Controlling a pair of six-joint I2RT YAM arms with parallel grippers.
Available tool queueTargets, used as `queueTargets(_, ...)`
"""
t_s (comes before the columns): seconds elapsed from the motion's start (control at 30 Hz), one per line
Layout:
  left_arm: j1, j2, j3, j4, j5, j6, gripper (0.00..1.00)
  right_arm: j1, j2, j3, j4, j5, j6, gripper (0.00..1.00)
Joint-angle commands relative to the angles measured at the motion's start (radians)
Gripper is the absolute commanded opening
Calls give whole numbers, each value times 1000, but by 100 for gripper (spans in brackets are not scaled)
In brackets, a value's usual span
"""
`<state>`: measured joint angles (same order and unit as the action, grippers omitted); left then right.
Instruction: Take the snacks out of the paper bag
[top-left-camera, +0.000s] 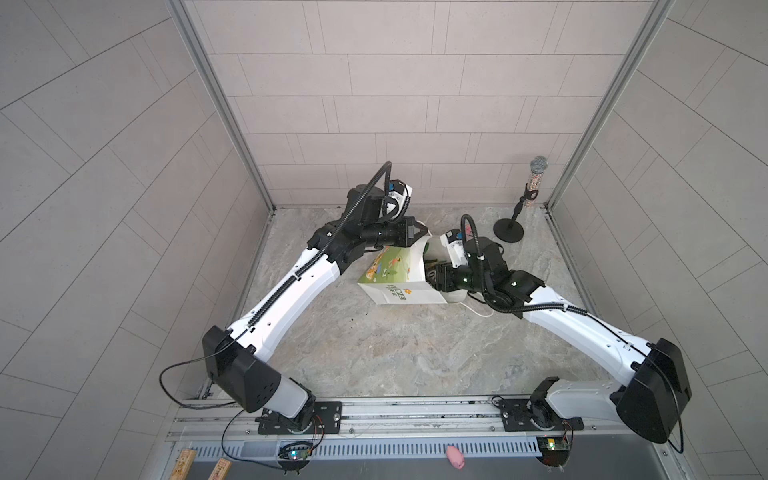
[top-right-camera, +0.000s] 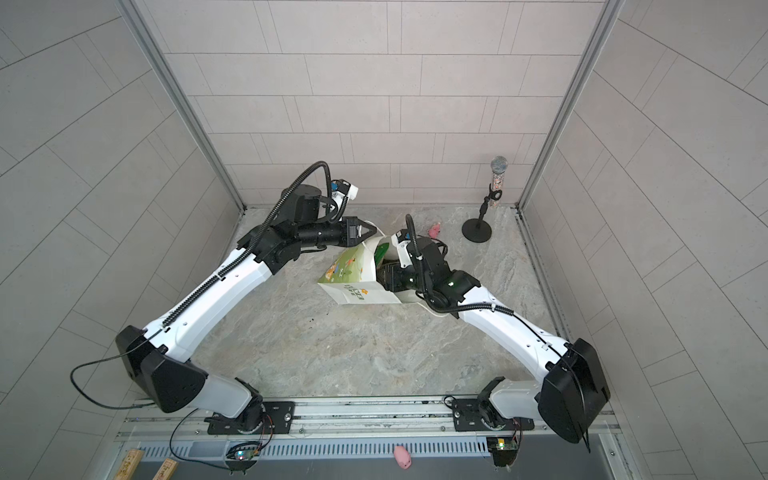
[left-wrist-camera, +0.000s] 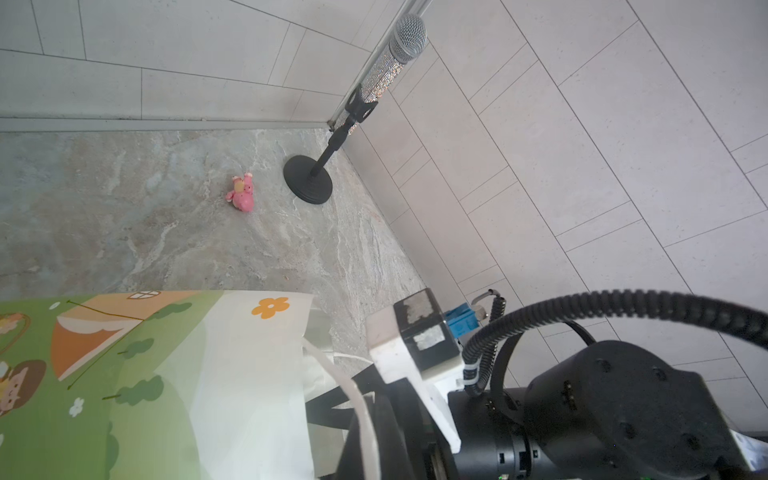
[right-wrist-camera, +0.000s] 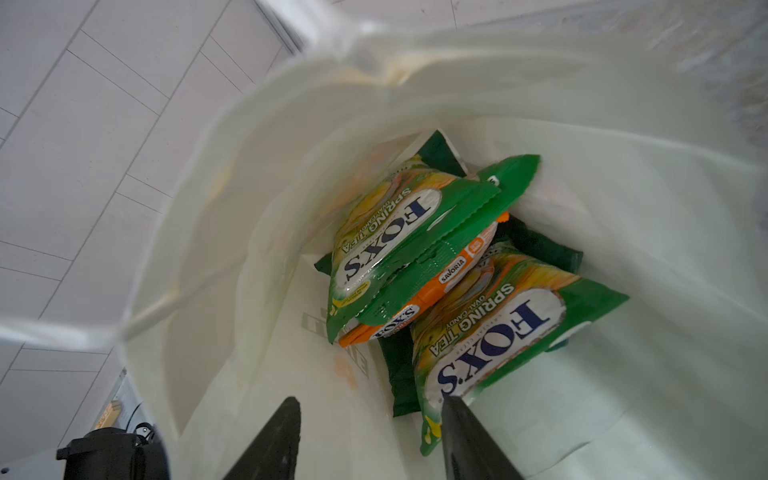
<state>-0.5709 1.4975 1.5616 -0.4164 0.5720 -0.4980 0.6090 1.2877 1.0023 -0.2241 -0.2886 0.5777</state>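
The right end effector (right-wrist-camera: 372, 401) is inside the mouth of the paper bag (right-wrist-camera: 623, 208), its two black fingers spread with nothing between them. One fingertip is just in front of the nearest yellow-green candy packet (right-wrist-camera: 490, 332). Deeper in the bag lie a green and orange packet (right-wrist-camera: 440, 282), a second yellow-green packet (right-wrist-camera: 395, 232) on top of it, a third green one (right-wrist-camera: 511, 174) and, under them all, a dark green crisp bag (right-wrist-camera: 399, 374).

The left end effector (top-left-camera: 420, 232) is pressed together on the bag's upper rim. The bag (top-left-camera: 399, 291) lies on its side on the table (top-left-camera: 374, 353), mouth towards the right arm. Behind it are a pink toy (left-wrist-camera: 241, 193) and a microphone on a stand (top-left-camera: 539, 174).
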Motion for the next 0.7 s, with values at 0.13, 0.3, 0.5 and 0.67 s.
queueTargets(0.13,-19,-21,0,22,-17,-1,0,8,-51,-131,87,203,166,50)
queueTargets(0.3,-25,-7,11,22,-11,0,0,8,-79,-206,117,300,232,50)
queueTargets(0.5,-27,-1,15,22,-11,1,0,6,-47,-215,141,354,296,49)
queueTargets(0.67,-28,0,15,22,-1,2,0,-5,11,-219,218,323,351,46)
